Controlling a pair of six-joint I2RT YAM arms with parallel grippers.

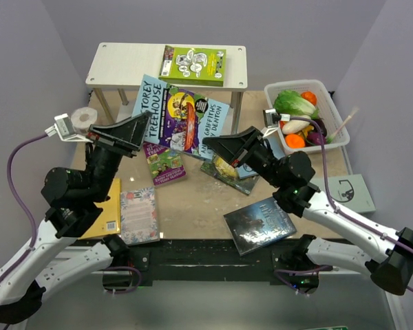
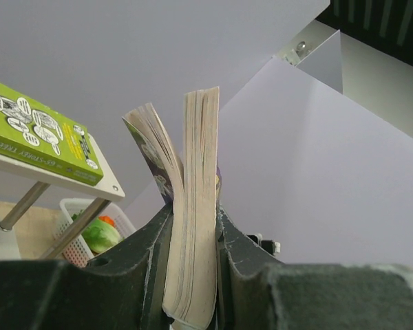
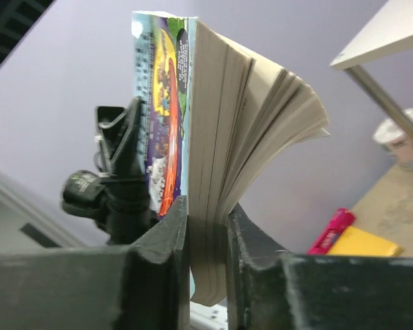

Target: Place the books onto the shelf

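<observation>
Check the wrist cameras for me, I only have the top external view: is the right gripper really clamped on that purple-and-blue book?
Observer: Yes. The right gripper has both fingers pressed flat against the purple-and-blue book's page block, and the free pages fan out above.
Operator: And the left one?
Observer: The left gripper is shut on the page block too, with the cover and a few pages splaying away from it.
Operator: Anything my view hides near the left arm?
Observer: A pink marker lies right beside the yellow book.
</observation>
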